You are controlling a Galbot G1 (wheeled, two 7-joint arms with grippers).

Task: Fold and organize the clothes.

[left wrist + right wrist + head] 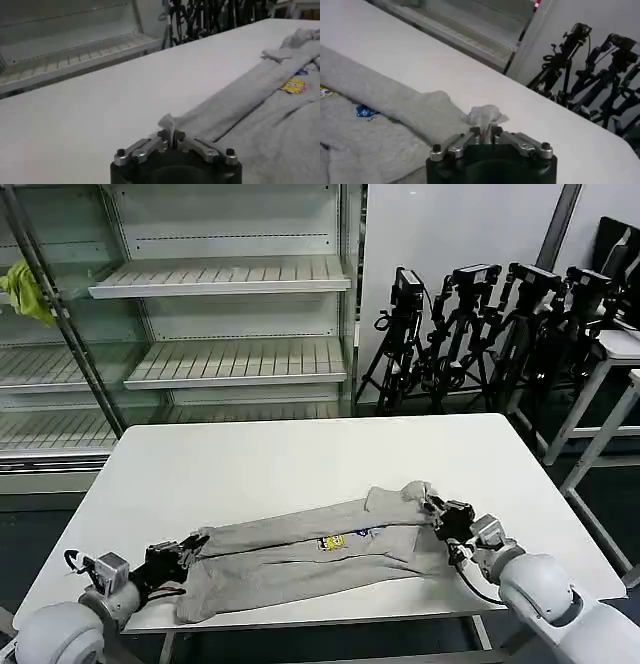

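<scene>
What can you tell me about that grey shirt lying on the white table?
The grey shirt is a light, soft-looking knit with short sleeves and a small yellow and blue cartoon print on the chest. It lies stretched lengthwise across the near part of the white table, its far edge folded over. The left gripper pinches one end, the right gripper the other, bunched end.

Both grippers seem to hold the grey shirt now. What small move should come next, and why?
Probably open both grippers and let go of the shirt, leaving the fold where it lies. The left gripper and right gripper are each shut on a pinch of fabric at opposite ends, and one long edge already lies folded over.
</scene>
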